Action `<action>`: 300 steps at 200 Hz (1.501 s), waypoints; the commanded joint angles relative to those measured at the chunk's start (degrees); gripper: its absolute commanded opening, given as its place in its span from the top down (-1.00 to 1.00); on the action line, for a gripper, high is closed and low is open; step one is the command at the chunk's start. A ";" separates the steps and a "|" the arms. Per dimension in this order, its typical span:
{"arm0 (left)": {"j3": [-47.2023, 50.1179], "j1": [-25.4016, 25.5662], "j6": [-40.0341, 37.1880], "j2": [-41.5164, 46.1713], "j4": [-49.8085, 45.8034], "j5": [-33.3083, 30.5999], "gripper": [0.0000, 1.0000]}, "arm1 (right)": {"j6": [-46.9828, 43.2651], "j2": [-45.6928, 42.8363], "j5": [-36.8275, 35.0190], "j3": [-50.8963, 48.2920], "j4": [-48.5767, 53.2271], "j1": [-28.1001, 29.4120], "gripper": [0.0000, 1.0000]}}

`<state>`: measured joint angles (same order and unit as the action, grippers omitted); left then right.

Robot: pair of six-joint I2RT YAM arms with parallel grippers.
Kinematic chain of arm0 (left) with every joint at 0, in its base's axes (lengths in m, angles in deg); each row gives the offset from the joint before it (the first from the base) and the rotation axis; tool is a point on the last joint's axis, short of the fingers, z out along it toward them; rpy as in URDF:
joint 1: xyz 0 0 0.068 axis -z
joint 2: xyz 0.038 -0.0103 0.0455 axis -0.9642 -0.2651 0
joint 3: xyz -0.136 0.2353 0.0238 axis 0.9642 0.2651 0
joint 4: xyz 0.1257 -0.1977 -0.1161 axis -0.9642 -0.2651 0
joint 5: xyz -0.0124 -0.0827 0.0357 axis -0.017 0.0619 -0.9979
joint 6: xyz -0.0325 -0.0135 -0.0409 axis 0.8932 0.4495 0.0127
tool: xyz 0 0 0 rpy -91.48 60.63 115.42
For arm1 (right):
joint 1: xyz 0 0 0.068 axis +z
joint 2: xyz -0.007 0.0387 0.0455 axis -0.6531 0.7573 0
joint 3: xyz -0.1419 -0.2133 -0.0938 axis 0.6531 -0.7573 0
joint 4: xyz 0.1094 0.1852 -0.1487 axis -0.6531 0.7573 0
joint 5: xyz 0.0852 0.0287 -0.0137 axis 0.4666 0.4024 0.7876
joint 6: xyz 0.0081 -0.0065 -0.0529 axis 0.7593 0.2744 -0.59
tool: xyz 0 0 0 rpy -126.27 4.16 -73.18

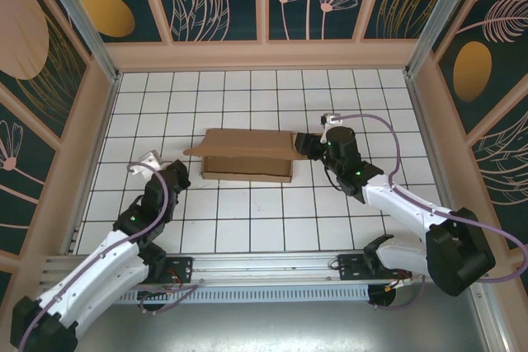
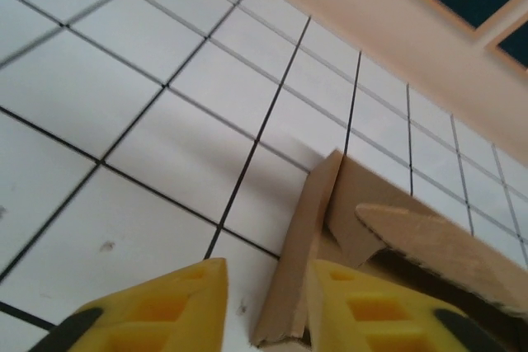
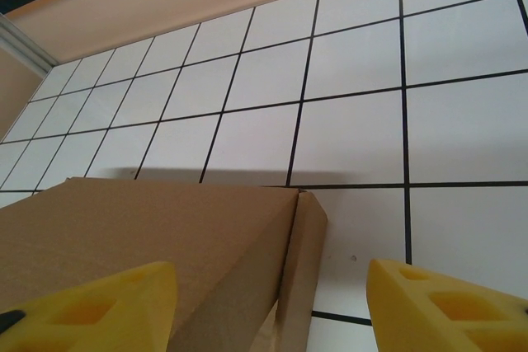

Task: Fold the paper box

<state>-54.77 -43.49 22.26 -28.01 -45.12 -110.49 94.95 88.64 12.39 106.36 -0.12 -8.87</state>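
Note:
The paper box (image 1: 247, 154) is a shallow brown cardboard box lying mid-table with its lid flap partly down. My left gripper (image 1: 180, 175) sits at the box's left end. In the left wrist view its yellow fingers (image 2: 157, 307) stand clear of the upright left side wall (image 2: 301, 261). Neither finger touches the wall, and a gap stays between the fingers, so the left gripper (image 2: 266, 269) is open. My right gripper (image 1: 307, 146) is at the box's right end. It (image 3: 272, 274) stands part open around the right end wall (image 3: 301, 261), touching nothing.
The white tiled table (image 1: 247, 220) is ringed by a low beige rim (image 1: 264, 55) and patterned walls. Both arm bases stand on the rail (image 1: 264, 274) at the near edge. Bare tiles lie in front of and behind the box.

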 commanded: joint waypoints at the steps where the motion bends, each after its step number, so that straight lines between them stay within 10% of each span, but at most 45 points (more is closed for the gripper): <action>1: -2.47 0.06 -1.79 6.00 -4.62 -6.86 0.45 | -1.49 0.53 1.81 2.35 0.80 -0.26 -0.26; 49: -14.03 0.02 -11.78 0.00 -1.20 -14.03 0.21 | -4.84 4.65 2.94 6.68 4.37 0.90 -0.39; 95: -24.36 -0.19 -21.00 -13.23 5.83 -0.15 0.14 | -7.63 9.16 -1.11 7.19 6.43 2.76 -0.39; 147: -18.62 -15.26 -4.12 -21.25 12.01 26.88 0.10 | -6.34 14.76 -0.98 4.90 6.59 4.03 -0.33; 300: -1.48 -16.61 0.84 -36.63 36.67 37.22 -0.14 | 3.33 19.71 17.63 4.19 -0.29 -2.63 -0.40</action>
<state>-57.64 -59.75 21.15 -65.04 -15.70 -75.65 96.35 106.52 26.99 111.30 1.91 -11.43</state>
